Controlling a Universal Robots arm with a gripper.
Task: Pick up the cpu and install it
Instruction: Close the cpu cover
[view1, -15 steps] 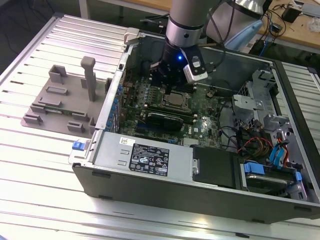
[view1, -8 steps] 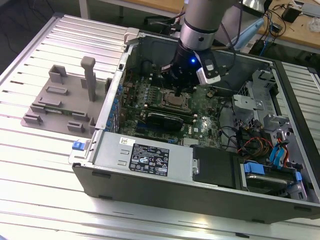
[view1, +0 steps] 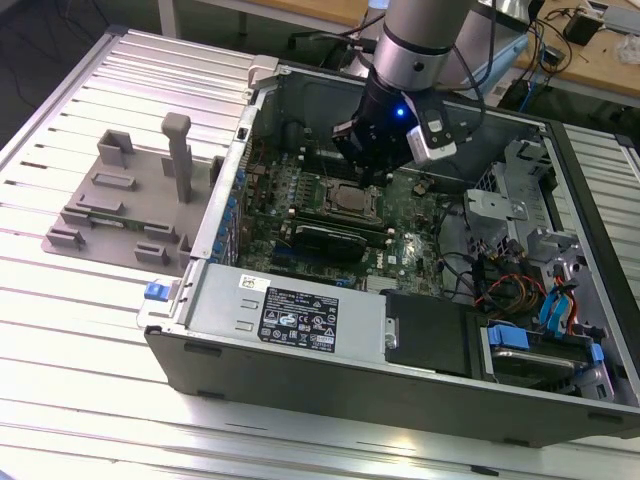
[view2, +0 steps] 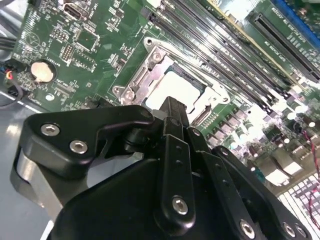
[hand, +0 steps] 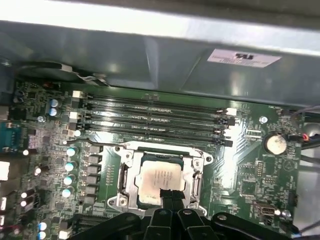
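The cpu (hand: 156, 179) lies flat inside the metal-framed socket (hand: 124, 176) on the green motherboard, silvery top up. It also shows in the second wrist view as the cpu (view2: 176, 88) and in the exterior view as the cpu (view1: 350, 199). My gripper (hand: 170, 196) hangs just above the cpu's edge, its two black fingers pressed together with nothing between them. In the second wrist view the gripper (view2: 173, 106) covers one side of the chip. In the exterior view the gripper (view1: 366, 168) reaches down into the open computer case.
Memory slots (hand: 150, 120) run beside the socket, and a coin cell (hand: 275, 144) sits further off. The case walls (view1: 255, 110) enclose the board. A power supply (view1: 290, 315), drive cages (view1: 520, 210) and cables (view1: 500, 290) crowd the case. A grey fixture (view1: 130, 200) lies on the exterior view's left.
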